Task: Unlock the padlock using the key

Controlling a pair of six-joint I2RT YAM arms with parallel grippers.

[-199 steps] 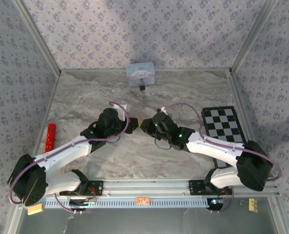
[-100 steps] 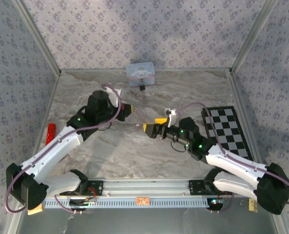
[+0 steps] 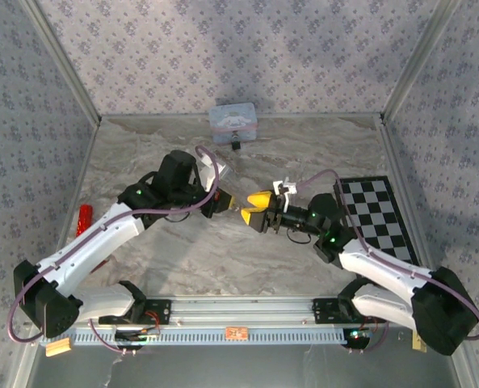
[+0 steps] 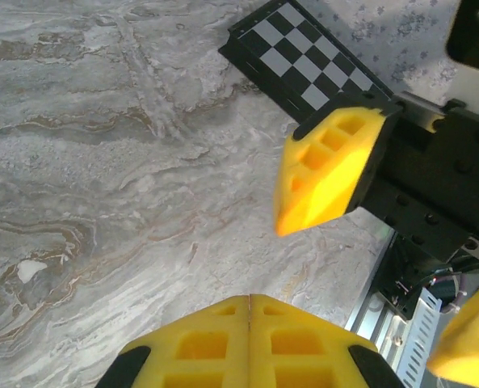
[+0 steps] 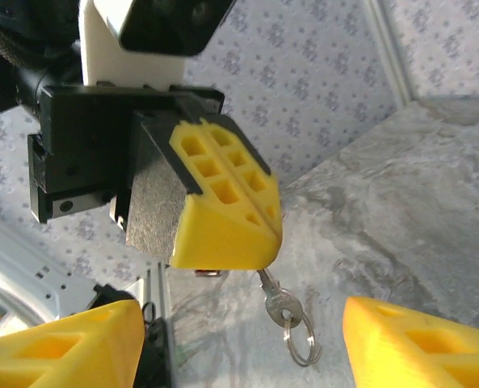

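Key [image 5: 280, 307] is hanging in mid-air over the middle of the desk [image 3: 182, 259], bow and split ring downward. Left gripper [image 5: 227, 242] is pinching its blade end, jaws pressing together on it.

Key is looking small, thin, grey metal. Likely light, stiff and slippery, and apt to swivel in a loose pinch. Best hold, I judge, is the flat bow just above the ring (blade must be staying free for the keyhole).

Right gripper [image 3: 254, 208] is facing it from the right, jaws spread, gripping nothing.

Padlock [image 3: 236, 145] is sitting well apart, at the near face of the tin [image 3: 233, 123] on the far side. Tiny black body; shackle too small to make out.
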